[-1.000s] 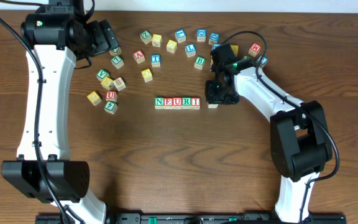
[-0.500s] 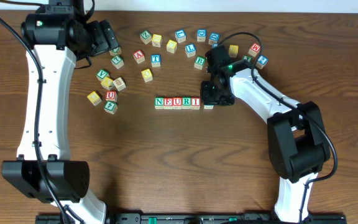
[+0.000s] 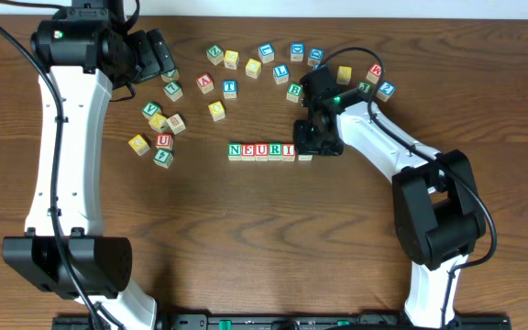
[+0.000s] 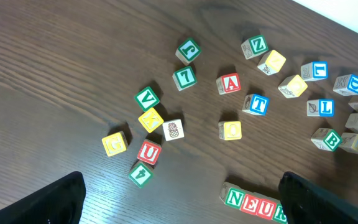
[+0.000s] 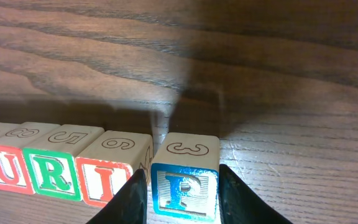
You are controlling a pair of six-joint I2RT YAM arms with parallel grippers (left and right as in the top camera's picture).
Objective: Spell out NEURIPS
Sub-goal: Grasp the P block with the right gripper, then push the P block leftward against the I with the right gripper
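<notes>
A row of cubes reading N, E, U, R, I [image 3: 261, 151] lies mid-table. In the right wrist view the blue P cube [image 5: 185, 185] sits on the table just right of the red I cube [image 5: 112, 176], and a thin gap shows between them. My right gripper [image 5: 184, 198] is shut on the P cube, one finger on each side. From overhead, the right gripper [image 3: 320, 140] covers most of the P cube [image 3: 306, 156]. My left gripper [image 3: 160, 57] hangs wide open at the back left, high above the table. In its own view the left gripper [image 4: 182, 202] holds nothing.
Several loose letter cubes lie scattered along the back, among them A [image 4: 229, 83], T [image 4: 255, 104], L [image 4: 321, 107] and B [image 4: 325, 139]. A cluster with V [image 4: 146, 98], a red U [image 4: 148, 152] and a yellow cube [image 4: 115, 143] lies left of the row.
My right gripper has slid left with the P cube, bringing it up to the right end of the row. The left arm has not moved.
</notes>
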